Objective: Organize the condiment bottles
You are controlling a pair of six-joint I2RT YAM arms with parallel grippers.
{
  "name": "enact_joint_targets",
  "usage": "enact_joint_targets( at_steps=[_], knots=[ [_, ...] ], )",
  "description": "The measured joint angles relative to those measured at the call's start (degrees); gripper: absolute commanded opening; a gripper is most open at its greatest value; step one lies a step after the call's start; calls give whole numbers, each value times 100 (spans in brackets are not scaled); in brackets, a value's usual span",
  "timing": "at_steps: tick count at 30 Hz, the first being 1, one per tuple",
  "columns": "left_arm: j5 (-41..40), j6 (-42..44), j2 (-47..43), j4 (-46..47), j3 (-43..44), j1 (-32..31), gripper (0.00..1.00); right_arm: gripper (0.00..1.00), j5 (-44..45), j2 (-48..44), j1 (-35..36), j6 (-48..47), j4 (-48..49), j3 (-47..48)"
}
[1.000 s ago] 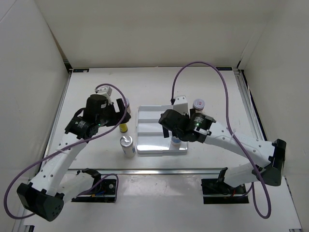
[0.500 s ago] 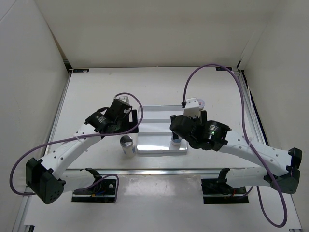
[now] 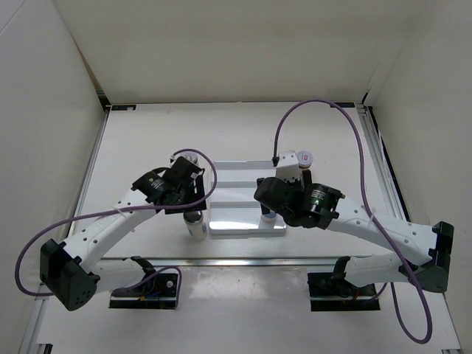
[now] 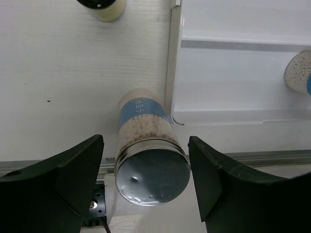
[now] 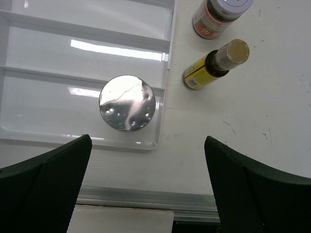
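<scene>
Left gripper (image 4: 146,141): jaws wide apart, flanking silver-capped cylinder (image 4: 151,160) standing between them, just outside tray (image 4: 233,82) corner. Right gripper (image 5: 148,141): jaws apart, empty; second cylinder (image 5: 127,103) just ahead, inside tray. Judged step: left pick-up. Next: descend, close squarely on body.

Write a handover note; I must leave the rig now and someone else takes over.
Left end effector: open, straddling a silver-capped white cylindrical bottle upright on the table beside the white divided plastic tray.
Right end effector: open, empty, above the tray.
Done: a second such bottle stands in the tray's near compartment.
To do: the straddled bottle; a slim yellow brown-capped bottle and a red-marked jar right of the tray; another yellow bottle left of it.
</scene>
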Motion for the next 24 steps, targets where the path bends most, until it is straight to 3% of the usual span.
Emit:
enact_joint_targets(
  at_steps=[7,11,12,15,24],
  knots=[
    [2,-133,229,2,0,-164,64,100,9,0,0,2,39,-162],
    [-61,-179,229,0,7,-214,44,100,9,-2,0,2,74,-164],
    [-70,-190,229,-15,20,-221,35,100,11,-2,0,2,83,-166],
    [-70,-199,249,-153,98,-238,25,100,11,-2,0,2,85,-166],
    [-160,-70,529,-835,1801,-282,14,100,33,-4,0,2,94,-262]
  ],
)
